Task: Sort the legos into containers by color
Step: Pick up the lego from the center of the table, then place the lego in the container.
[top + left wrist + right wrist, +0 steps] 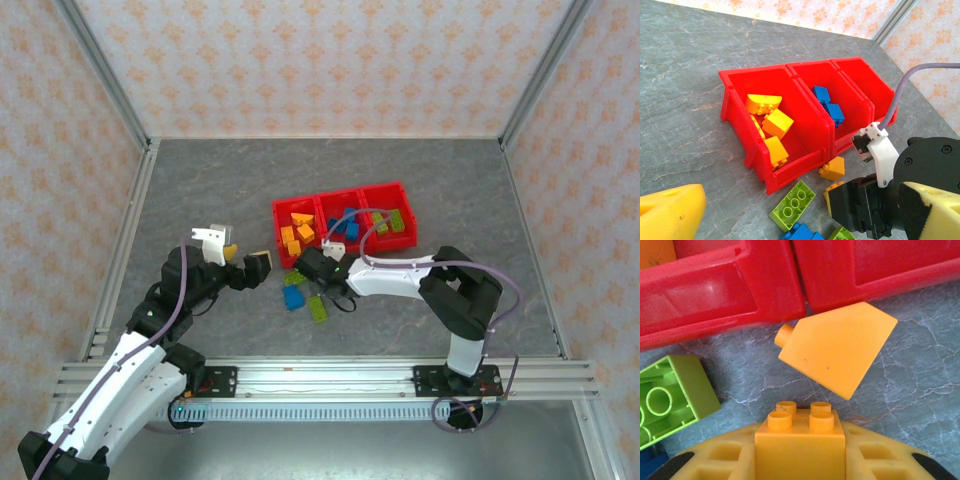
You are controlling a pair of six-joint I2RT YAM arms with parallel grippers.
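Observation:
Three joined red bins [340,192] stand mid-table: the left bin [735,107] holds orange-yellow bricks [776,123], the middle one blue bricks [832,112], the right one green bricks [392,222]. My right gripper [299,273] sits low in front of the bins, shut on an orange-yellow brick [800,437]. Just beyond it, against the bin wall [715,295], lies a sloped orange brick [837,352]. Lime green bricks [792,204] and a blue brick [293,297] lie loose near it. My left gripper [246,262] hovers open to the left, its fingers [670,212] holding nothing.
Metal rails line the table's left, right and near edges [330,375], with patterned walls behind. The right arm's black wrist and white cable mount [879,150] sit to the right of my left gripper, in front of the bins. Bare grey tabletop [200,190] spreads left of the bins.

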